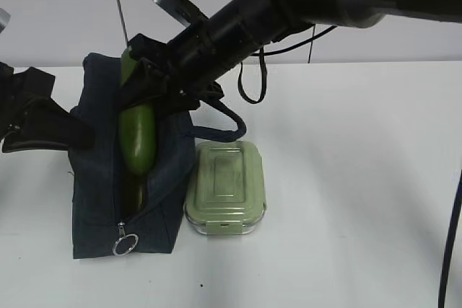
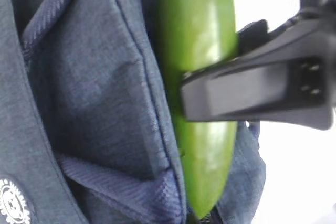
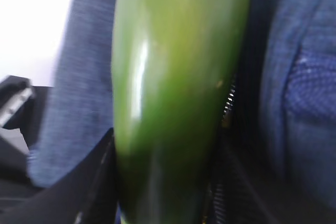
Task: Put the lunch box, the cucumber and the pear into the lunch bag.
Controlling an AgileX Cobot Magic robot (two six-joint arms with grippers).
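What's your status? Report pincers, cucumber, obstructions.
Right pincer shut on cucumber, lowering it into open lunch bag. Left pincer at bag's left side, grip unclear. Lunch box outside, beside bag. Pear not seen.

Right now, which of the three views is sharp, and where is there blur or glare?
Exterior view: fairly sharp, the lunch box readable. Left wrist view: the cucumber soft, the background at the right burnt out white. Right wrist view: cucumber very close and blurred, with a glare streak along it; the lunch bag fabric soft.

Lab bench, bare white table [image 1: 346, 178], plain wall [image 1: 58, 12]
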